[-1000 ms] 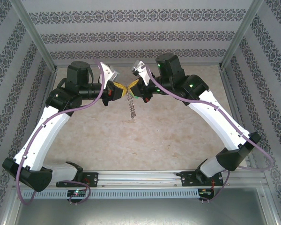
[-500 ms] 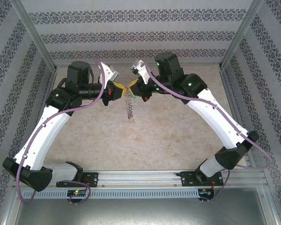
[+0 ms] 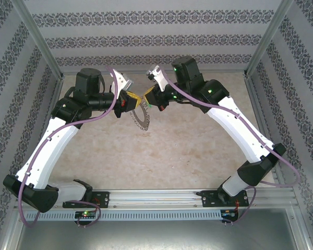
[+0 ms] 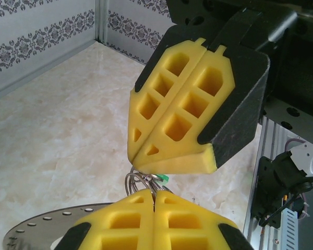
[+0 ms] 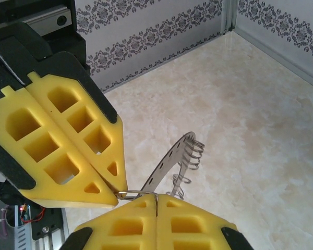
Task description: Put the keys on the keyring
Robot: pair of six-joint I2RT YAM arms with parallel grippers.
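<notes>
Lab robot cell: marble-look counter boxed in by patterned wallpaper panels, aluminium frame posts, metal mounting rail.

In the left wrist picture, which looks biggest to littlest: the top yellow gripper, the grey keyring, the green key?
1. Right gripper, the top yellow one, very near the camera.
2. Keyring, partly cut off.
3. Green key, a tiny sliver.

L end effector & R end effector clamped, tips meeting at wire loops w/ green key; keyring lower-left.
</notes>
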